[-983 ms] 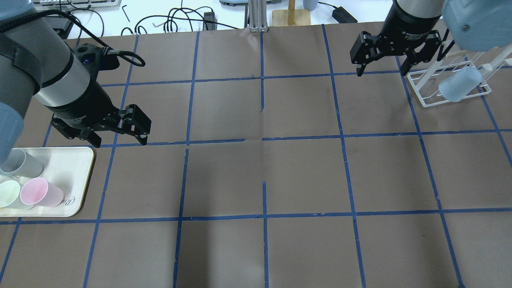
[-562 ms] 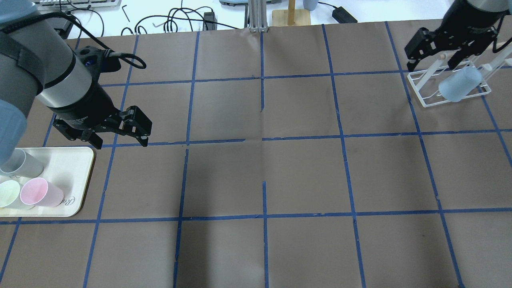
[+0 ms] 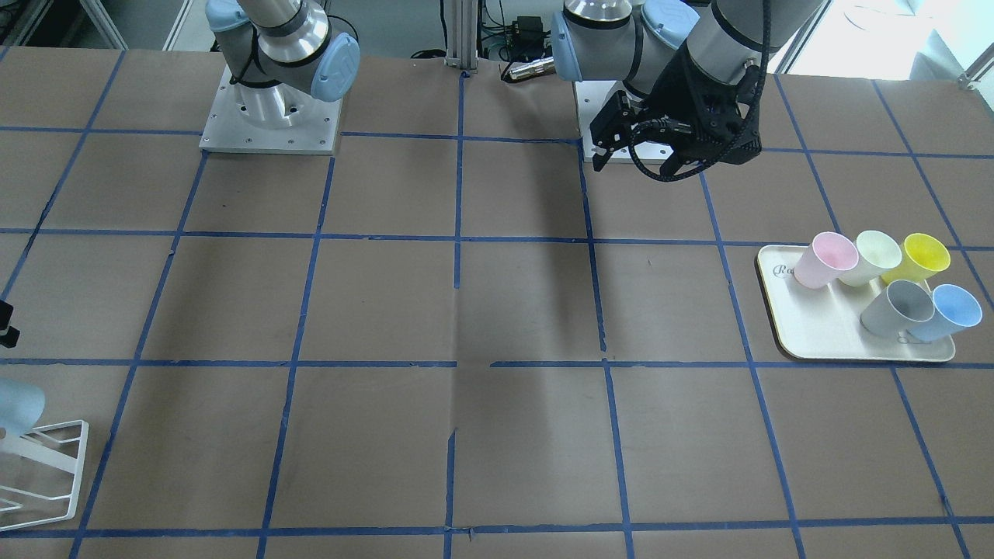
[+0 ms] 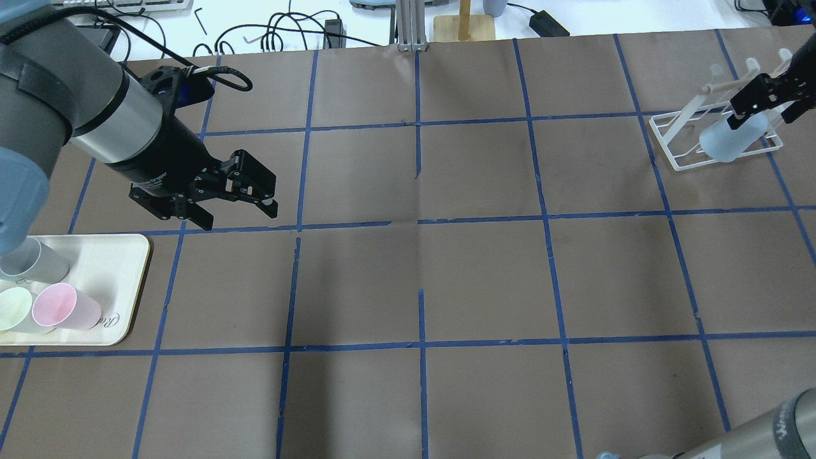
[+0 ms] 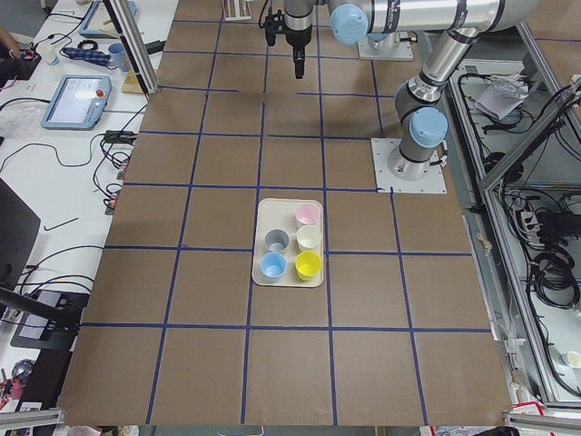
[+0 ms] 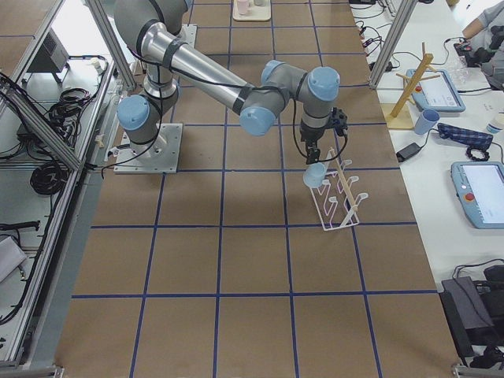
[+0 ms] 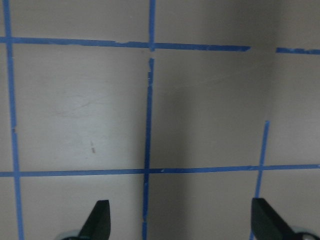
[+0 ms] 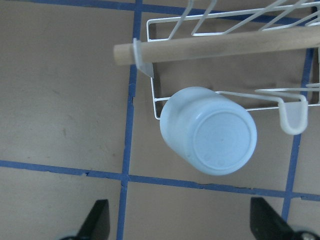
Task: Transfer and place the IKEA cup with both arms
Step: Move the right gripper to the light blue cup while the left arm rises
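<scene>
My right gripper (image 8: 180,216) hangs with jaws apart over the IKEA cup (image 8: 210,131). The cup is a smooth, pale-blue tapered tumbler, base up, apparently on a peg of the white-wire-and-dowel rack (image 8: 215,46); its mouth is hidden. My left gripper (image 4: 239,217), also spread, hovers over taped brown paper (image 7: 75,110).

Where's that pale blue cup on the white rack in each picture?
Front-facing: the cup at the left edge, low.
Overhead: cup far right, upper.
Exterior left: not in it.
Exterior right: cup right of centre.
Left wrist: not in it.
Right wrist: cup centre.
Shared landmark: the white rack holding it.
</scene>
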Robot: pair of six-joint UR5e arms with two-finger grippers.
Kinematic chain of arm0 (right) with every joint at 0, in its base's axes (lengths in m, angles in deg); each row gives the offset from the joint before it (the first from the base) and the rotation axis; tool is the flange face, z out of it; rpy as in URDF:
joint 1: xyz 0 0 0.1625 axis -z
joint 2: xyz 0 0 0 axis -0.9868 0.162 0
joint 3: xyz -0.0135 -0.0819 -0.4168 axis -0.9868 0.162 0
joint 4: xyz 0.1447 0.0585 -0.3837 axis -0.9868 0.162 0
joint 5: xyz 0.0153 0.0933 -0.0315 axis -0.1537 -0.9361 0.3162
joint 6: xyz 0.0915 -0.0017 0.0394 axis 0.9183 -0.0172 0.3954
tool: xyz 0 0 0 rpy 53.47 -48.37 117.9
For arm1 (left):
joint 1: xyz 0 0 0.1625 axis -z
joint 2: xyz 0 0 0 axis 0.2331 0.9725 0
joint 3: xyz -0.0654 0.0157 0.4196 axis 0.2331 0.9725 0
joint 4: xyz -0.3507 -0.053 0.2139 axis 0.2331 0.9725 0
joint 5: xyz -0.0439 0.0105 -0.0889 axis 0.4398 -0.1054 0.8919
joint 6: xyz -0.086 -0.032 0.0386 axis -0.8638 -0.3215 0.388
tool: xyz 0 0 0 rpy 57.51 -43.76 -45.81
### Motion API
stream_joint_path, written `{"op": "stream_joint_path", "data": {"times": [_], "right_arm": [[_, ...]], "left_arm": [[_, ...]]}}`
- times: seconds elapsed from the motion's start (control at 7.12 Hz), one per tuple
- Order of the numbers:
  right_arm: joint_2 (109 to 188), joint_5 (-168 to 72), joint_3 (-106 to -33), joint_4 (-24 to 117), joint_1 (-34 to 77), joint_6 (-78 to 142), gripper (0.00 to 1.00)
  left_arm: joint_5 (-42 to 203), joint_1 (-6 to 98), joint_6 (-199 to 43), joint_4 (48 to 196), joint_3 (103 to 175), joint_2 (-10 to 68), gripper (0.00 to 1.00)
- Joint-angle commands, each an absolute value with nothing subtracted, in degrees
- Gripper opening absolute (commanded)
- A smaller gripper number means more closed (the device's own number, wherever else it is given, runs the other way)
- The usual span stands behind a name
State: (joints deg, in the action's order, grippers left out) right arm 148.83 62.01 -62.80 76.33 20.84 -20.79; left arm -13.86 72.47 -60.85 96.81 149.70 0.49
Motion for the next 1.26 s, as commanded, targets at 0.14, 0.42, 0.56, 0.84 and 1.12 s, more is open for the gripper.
{"op": "stream_joint_path", "data": {"times": [0.14, 0.42, 0.56, 0.84, 1.12], "right_arm": [[146.33, 62.03, -62.13, 77.55, 21.87, -21.95, 1.0], [144.75, 62.03, -61.96, 80.07, 21.96, -22.13, 1.0], [144.22, 61.94, -61.96, 80.36, 21.96, -22.13, 1.0], [144.13, 59.58, -62.04, 80.53, 21.96, -21.87, 1.0], [143.08, 59.65, -62.65, 82.89, 21.88, -21.95, 1.0]], "left_arm": [[12.3, 72.22, -60.6, 96.95, 150.23, 1.2, 1.0], [25.51, 72.13, -60.69, 97.39, 150.84, 1.55, 1.0], [28.54, 72.21, -60.69, 97.57, 151.63, 2.42, 1.0], [43.08, 72.39, -60.6, 96.61, 156.71, 4.44, 1.0], [55.95, 72.83, -60.6, 96.6, 158.05, 6.46, 1.0]]}}
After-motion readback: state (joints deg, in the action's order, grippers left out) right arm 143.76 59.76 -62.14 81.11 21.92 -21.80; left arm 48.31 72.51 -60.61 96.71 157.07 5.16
